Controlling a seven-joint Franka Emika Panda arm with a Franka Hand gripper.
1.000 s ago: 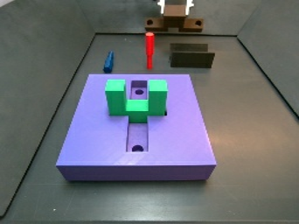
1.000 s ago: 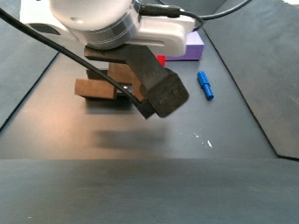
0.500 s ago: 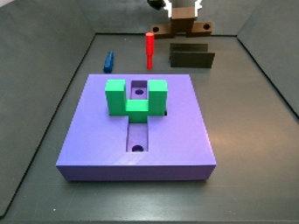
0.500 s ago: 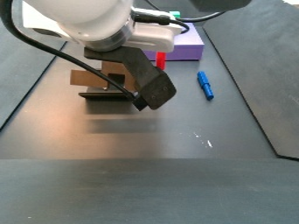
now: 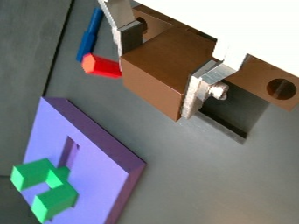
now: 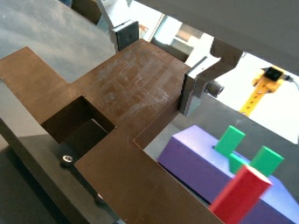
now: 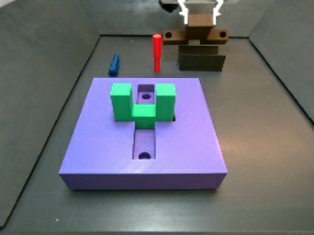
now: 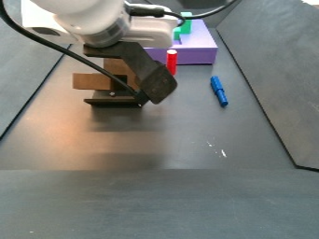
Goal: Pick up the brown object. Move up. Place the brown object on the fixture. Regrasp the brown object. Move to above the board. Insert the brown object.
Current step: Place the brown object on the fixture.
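Lowered gripper (image 5: pixel 163 68), brown object (image 5: pixel 163 66) with round holes, above fixture (image 7: pixel 201 61)

Soft, even light falls from above, and the side views are sharp. The dark tabletop (image 8: pixel 187 140) carries a faint sheen and a few bright specks. In both wrist views, the near pincer (image 5: pixel 163 61) blurs slightly, with washed-out brightness behind it.

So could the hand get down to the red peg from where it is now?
Probably not yet. The hand is shut on the brown bar, low over the fixture at the back. The red peg stands upright and apart nearby with open space above it, but the bar must go first.
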